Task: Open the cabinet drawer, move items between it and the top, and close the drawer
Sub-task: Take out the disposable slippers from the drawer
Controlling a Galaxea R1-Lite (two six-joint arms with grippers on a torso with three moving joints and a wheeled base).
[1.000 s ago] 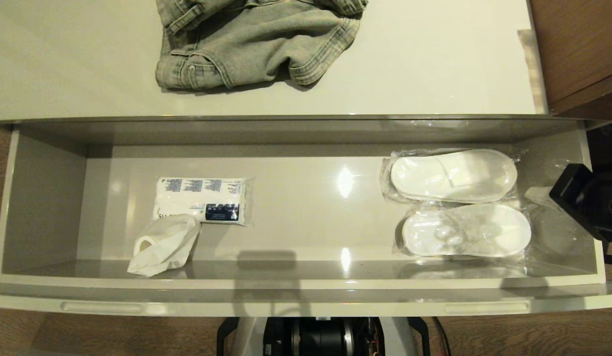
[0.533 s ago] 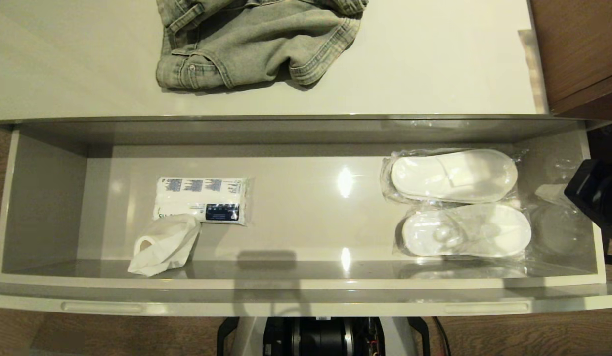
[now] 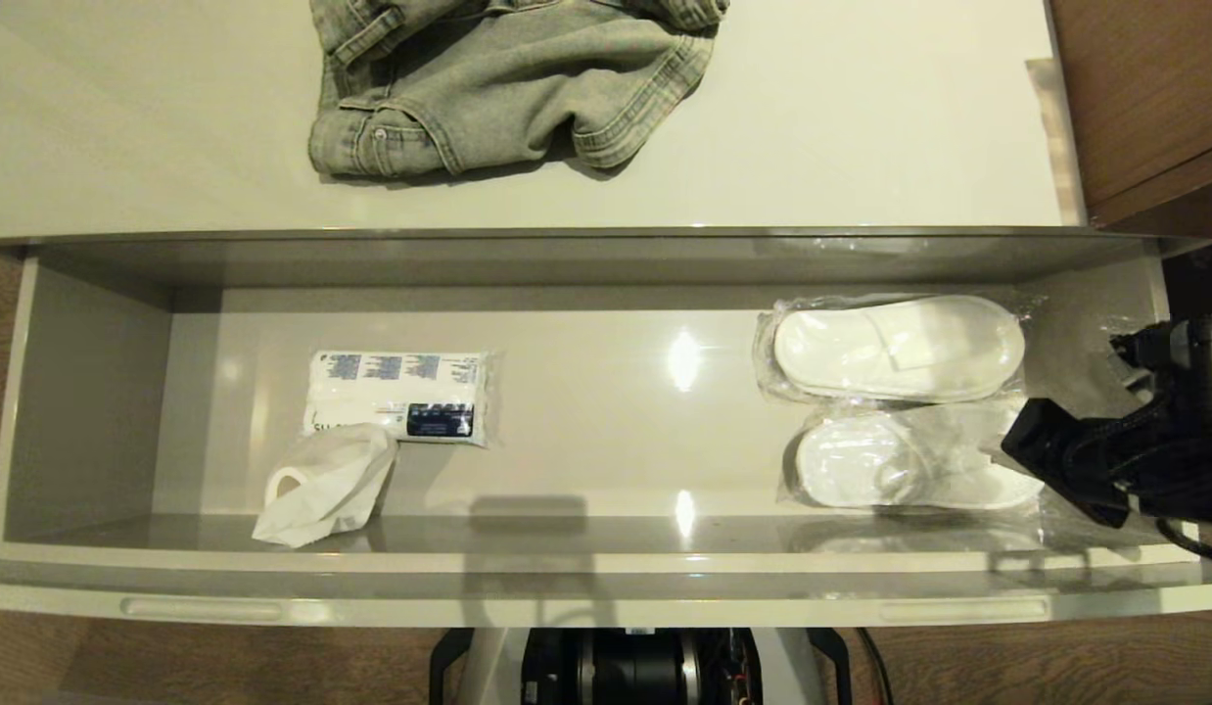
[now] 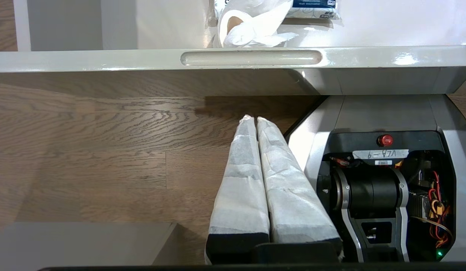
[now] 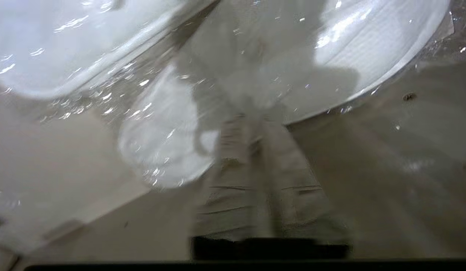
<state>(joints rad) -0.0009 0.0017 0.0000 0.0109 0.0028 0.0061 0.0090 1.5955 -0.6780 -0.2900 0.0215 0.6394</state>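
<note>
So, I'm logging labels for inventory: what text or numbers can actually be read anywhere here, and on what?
"VLA-9", handwritten and seen upside down: white label on the robot base.
Blue print on the tissue pack in the drawer: too small to read.
Small sticker under the white label: unreadable.
Slipper packs, jeans: no text visible.

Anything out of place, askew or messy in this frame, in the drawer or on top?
Two things stand out: crumpled denim jeans lie in a heap on the cabinet top, and a loose toilet roll trails unwound paper beside the tissue pack in the open drawer. Both slipper packs lie flat.
</note>
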